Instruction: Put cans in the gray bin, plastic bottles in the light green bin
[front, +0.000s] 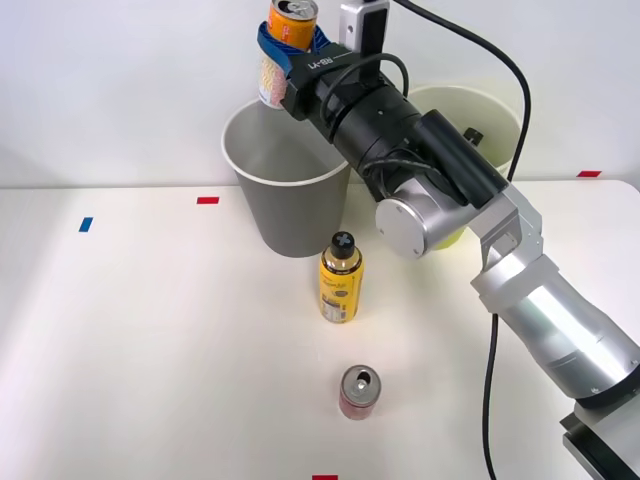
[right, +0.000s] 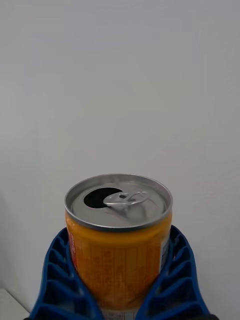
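White tabletop (front: 150, 350) stretches out under a plain pale wall, dotted with small red and blue tape marks. Over the gray bin (front: 290, 190) at the back, the right gripper (front: 292, 45) pinches the orange can (front: 290, 40) between its blue ribbed fingers (right: 60, 280), upright, opened top showing. Beside it, partly behind the arm, stands the light green bin (front: 480, 115). Nearer, the yellow bottle (front: 340, 280) stands upright, with the red can (front: 358, 392) in front of it.

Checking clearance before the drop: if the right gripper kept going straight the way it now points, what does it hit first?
Probably nothing close. The right gripper, shut on the orange can, faces a plain white wall in the wrist view, with nothing between. The gray bin sits below the can, off that line. Depth to the wall is unclear.
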